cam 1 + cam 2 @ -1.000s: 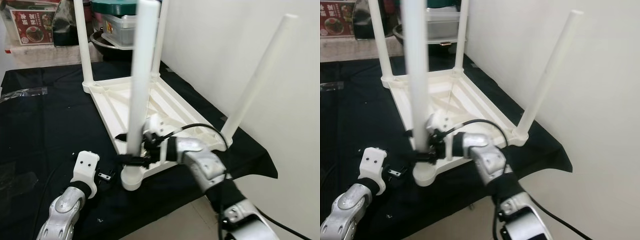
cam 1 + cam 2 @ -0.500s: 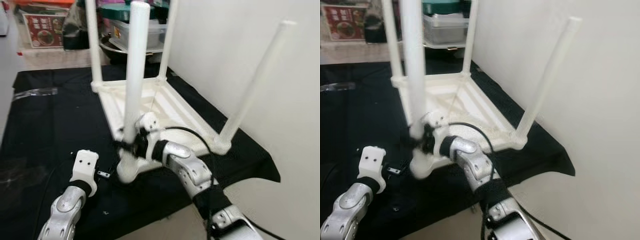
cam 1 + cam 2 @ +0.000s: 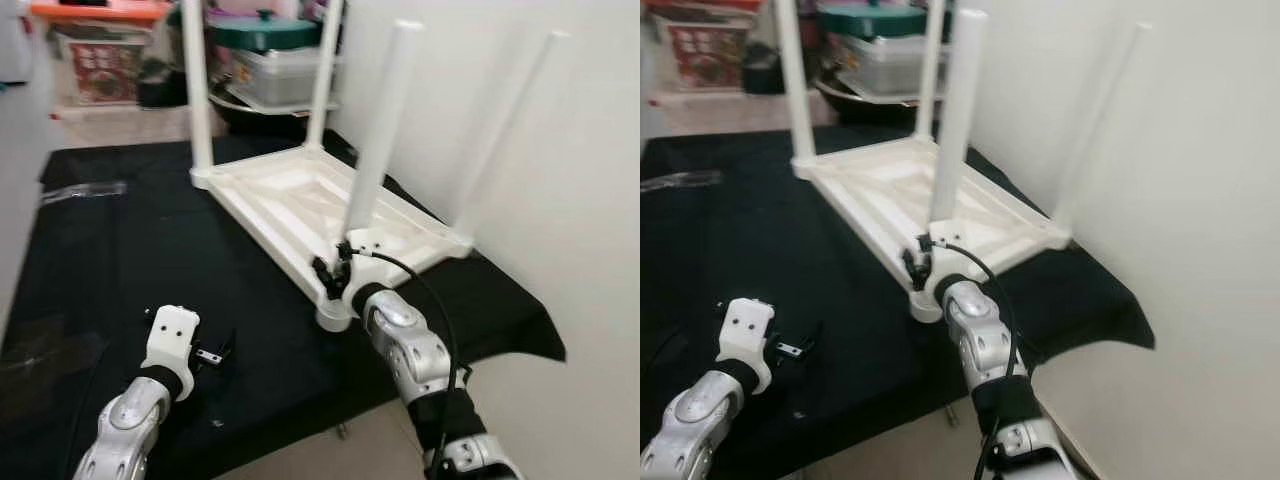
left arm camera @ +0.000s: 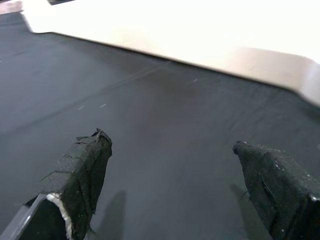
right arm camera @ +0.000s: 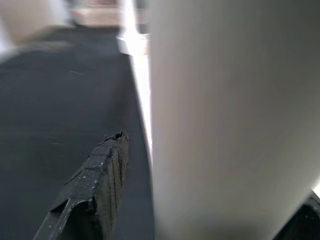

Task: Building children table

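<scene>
My left gripper (image 3: 215,352) idles at 7 o'clock over the black cloth (image 3: 120,250), fingers spread wide with nothing between them; in its wrist view the pale table edge (image 4: 200,35) runs across ahead. Same idle spot as a second ago. The upside-down white table (image 3: 310,205) lies on the cloth at centre, all four legs standing up. Main change: the near leg (image 3: 375,165), which a second ago loomed large and close at 11 o'clock with its foot socket near 6, now sits further out near 1 o'clock. Most of that is the table itself having turned on the cloth. My right gripper (image 3: 335,275) remains at that leg's base near the centre of view; its wrist view shows one finger (image 5: 100,175) beside the white shaft, so I judge it clamped on the leg. Reading: leg seated, tightening or checking likely underway.
</scene>
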